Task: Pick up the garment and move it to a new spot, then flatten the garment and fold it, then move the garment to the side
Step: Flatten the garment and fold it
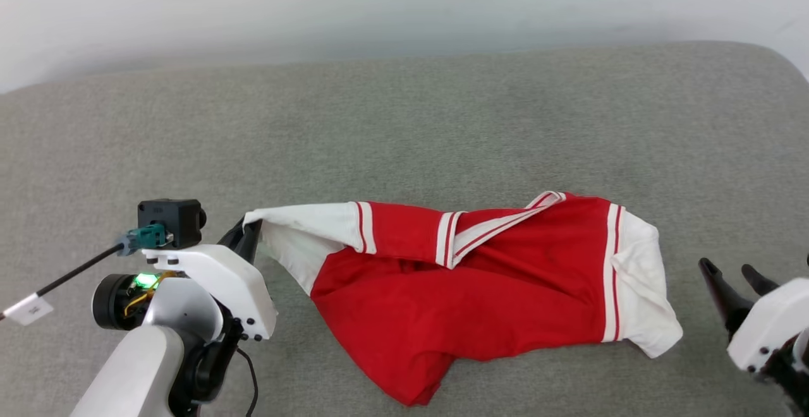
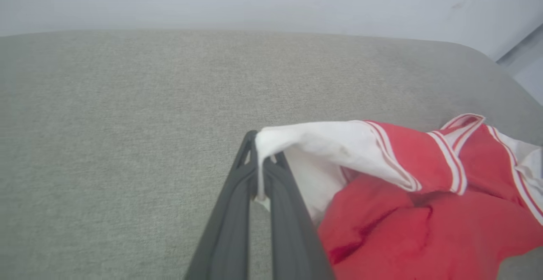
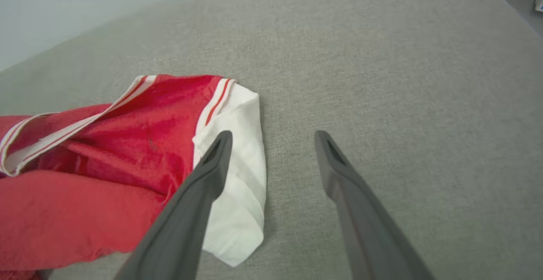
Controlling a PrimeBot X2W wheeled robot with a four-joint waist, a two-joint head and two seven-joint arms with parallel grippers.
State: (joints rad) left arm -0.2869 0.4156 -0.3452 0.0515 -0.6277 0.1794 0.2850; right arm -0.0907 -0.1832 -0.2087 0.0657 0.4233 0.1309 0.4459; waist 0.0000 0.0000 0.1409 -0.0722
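**Red jersey pinched at one sleeve**

Red and white, the jersey (image 1: pixel 474 290) lies crumpled across the middle of the grey surface (image 1: pixel 404 120). Its body is bunched and the striped collar (image 1: pixel 499 221) is folded over the chest. The left end effector (image 1: pixel 248 232) is closed on the edge of a white sleeve (image 1: pixel 297 227); the left wrist view shows the cloth nipped between both fingertips. The right end effector (image 1: pixel 727 270) stands wide open and holds nothing, just beside the other sleeve (image 1: pixel 641 290) and apart from it.

This looks like the start of the pick-up. To do it well, the right side should probably take the free sleeve's hem deep enough to catch both layers. Both arms should then rise together, so the weight does not hang from the thin nip at the left and slip out. Keeping the sleeves apart while carrying would let the body drop straight and ease the flattening.

As it lies, the jersey's upturned faces are plain red and white with stripes, with nothing to read. A white tag (image 1: pixel 28 308) on the left arm's cable (image 1: pixel 76 271) is too small to read.
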